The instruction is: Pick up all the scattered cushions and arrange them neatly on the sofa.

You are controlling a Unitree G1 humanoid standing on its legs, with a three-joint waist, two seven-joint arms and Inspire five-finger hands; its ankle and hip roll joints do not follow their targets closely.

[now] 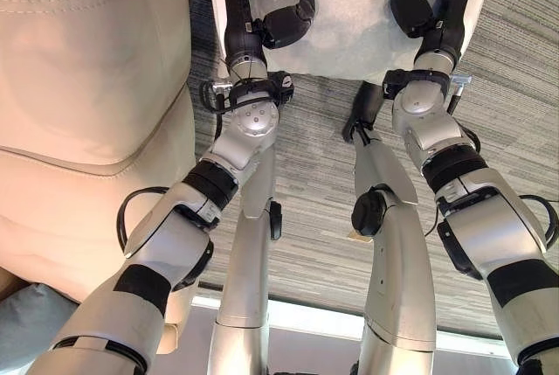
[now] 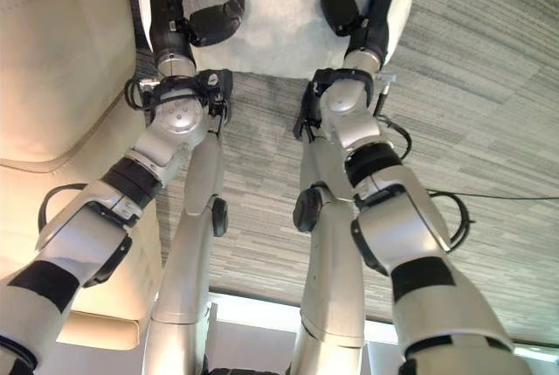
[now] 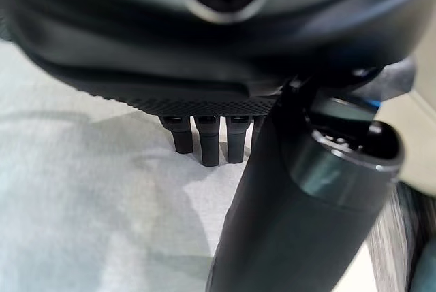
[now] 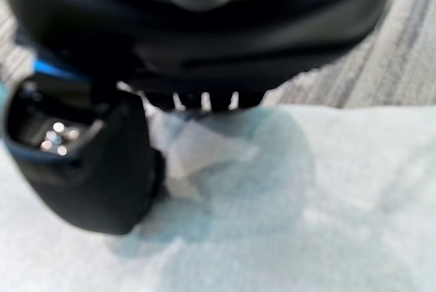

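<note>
Sofa (image 1: 79, 104) stands just beside the left hand (image 1: 240, 8) on its outer side; open carpet floor (image 1: 515, 60) lies beyond the right hand (image 1: 437, 3), past the cushion (image 1: 349, 17).

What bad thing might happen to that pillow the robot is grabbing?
The pale cushion is well above the carpet, with the left hand and right hand only at its two sides. It might sag or slip out when moved. The sofa sits close beside the left arm, so the cushion may bump it.
</note>
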